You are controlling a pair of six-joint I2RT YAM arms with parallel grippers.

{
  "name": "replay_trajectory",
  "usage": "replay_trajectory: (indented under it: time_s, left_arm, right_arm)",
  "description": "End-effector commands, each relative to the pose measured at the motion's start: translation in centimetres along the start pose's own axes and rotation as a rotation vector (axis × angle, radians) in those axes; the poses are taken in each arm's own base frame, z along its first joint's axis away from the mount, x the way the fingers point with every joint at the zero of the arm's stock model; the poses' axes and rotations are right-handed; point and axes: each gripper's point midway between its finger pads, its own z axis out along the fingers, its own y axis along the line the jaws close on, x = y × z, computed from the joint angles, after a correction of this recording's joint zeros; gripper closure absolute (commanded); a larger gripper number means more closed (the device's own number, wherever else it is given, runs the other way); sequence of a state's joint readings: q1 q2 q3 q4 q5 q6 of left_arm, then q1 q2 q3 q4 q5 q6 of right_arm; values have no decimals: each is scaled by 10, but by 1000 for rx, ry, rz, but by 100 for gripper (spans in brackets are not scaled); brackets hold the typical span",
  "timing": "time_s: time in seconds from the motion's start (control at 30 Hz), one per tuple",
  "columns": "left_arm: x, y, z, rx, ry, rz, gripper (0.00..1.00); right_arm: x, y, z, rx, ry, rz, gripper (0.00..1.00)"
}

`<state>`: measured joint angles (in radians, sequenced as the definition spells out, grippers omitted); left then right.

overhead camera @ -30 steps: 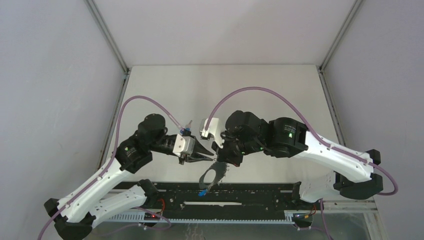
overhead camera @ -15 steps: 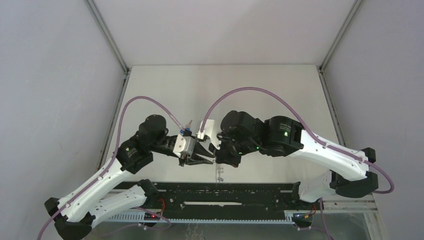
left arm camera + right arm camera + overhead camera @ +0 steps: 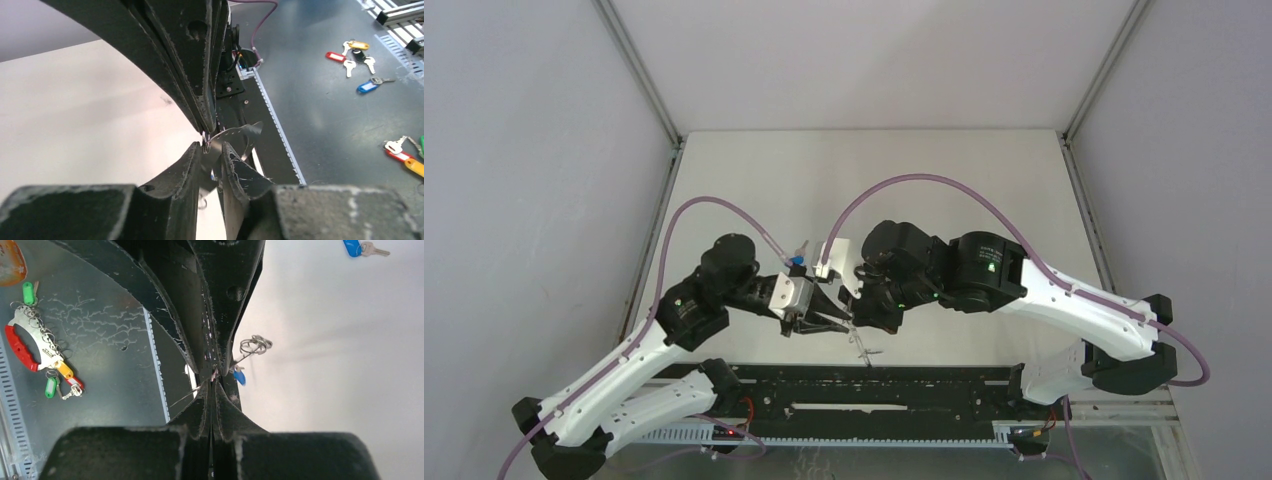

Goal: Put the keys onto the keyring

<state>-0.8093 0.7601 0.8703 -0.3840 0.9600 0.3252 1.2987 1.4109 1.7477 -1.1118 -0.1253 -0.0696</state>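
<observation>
Both grippers meet above the table's near edge. My right gripper [image 3: 214, 382] is shut on the thin edge of the keyring [image 3: 187, 396], a grey metal hoop that hangs edge-on below the tips in the top view [image 3: 862, 345]. My left gripper [image 3: 212, 147] has its jaws narrowly apart around the hoop's band [image 3: 242, 135], tip to tip with the right fingers [image 3: 195, 75]. One key's blue tag [image 3: 239, 376] and some wire loops [image 3: 255, 345] hang at the grip. A second blue-tagged key [image 3: 356, 247] lies on the table.
The white table [image 3: 874, 180] has walls on three sides. A black rail [image 3: 904, 385] runs along its near edge. On the floor below lie loose coloured keys [image 3: 370, 86] and another ring with a red handle [image 3: 20, 347].
The keyring has turned from face-on to edge-on in the top view, and its hanging blue tag no longer shows there. The right arm has shifted slightly left; the grippers stay together.
</observation>
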Motion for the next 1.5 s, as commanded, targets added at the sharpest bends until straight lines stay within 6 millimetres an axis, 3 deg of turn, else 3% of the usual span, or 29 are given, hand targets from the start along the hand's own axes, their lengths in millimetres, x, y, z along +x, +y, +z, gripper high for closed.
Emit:
replay_trajectory:
  time_s: [0.0,0.2,0.43,0.63,0.7,0.83,1.07,1.13,1.27,1.43,1.47]
  left_arm:
    - [12,6,0,-44,31,13,75]
    - [7,15,1,-83,13,14,81]
    - [4,12,2,-70,-2,-6,87]
    - [2,6,3,-41,-16,-21,79]
    - [5,5,3,-43,-12,-22,82]
    - [8,6,3,-47,-6,-14,99]
    - [18,4,1,-43,22,18,100]
    - [16,1,1,-19,12,43,100]
    - [5,-5,-1,32,-5,184,100]
    - [-8,-14,-5,88,2,360,100]
    - [-11,-16,-5,93,-1,393,100]
  right_arm:
    - [-22,5,-11,-8,-86,-26,100]
    - [-26,4,-10,-4,-96,-25,100]
    - [-27,3,-5,-3,-91,-18,100]
    - [-28,3,-3,-1,-91,-16,100]
    - [-28,3,-3,-2,-94,-14,100]
    - [-29,4,-4,-2,-97,-10,100]
    - [-31,6,-10,-13,-119,-7,100]
    - [-35,7,-15,-13,-153,-7,92]
    - [-45,1,-37,32,-302,-35,62]
    - [-46,-1,-72,68,-553,-134,42]
    - [-39,-1,-72,69,-576,-150,41]
